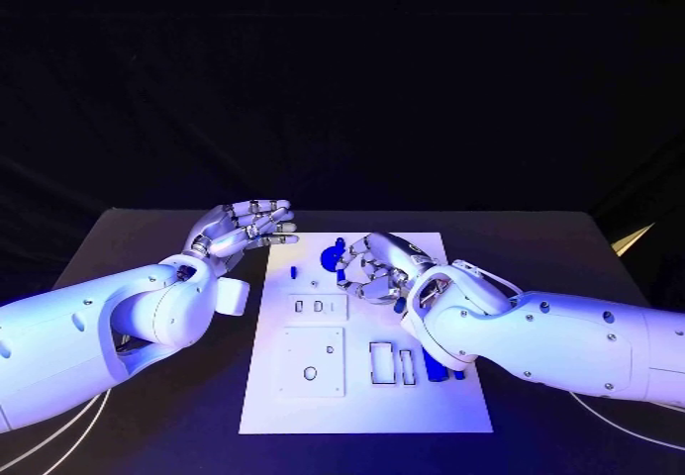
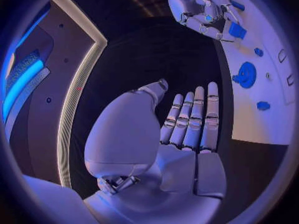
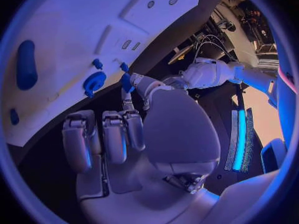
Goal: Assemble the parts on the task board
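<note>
The white task board (image 1: 364, 396) lies in the middle of the black table. On its far part sit a round blue part (image 1: 333, 257) (image 3: 93, 82) (image 2: 246, 74) and a small blue peg (image 1: 294, 270). Longer blue parts (image 1: 433, 366) lie near the board's right edge. My right hand (image 1: 374, 269) (image 2: 202, 7) hovers over the far middle of the board with its fingers curled, and it pinches a small blue part (image 3: 126, 81) between the thumb and a finger. Beside the board's far left corner my left hand (image 1: 245, 230) (image 2: 187, 119) is open, its fingers straight and holding nothing.
Rectangular slots (image 1: 383, 361) and raised white plates (image 1: 312, 361) fill the near half of the board. Black table (image 1: 157, 237) surrounds the board on all sides. My right forearm (image 1: 556, 341) crosses the board's right edge.
</note>
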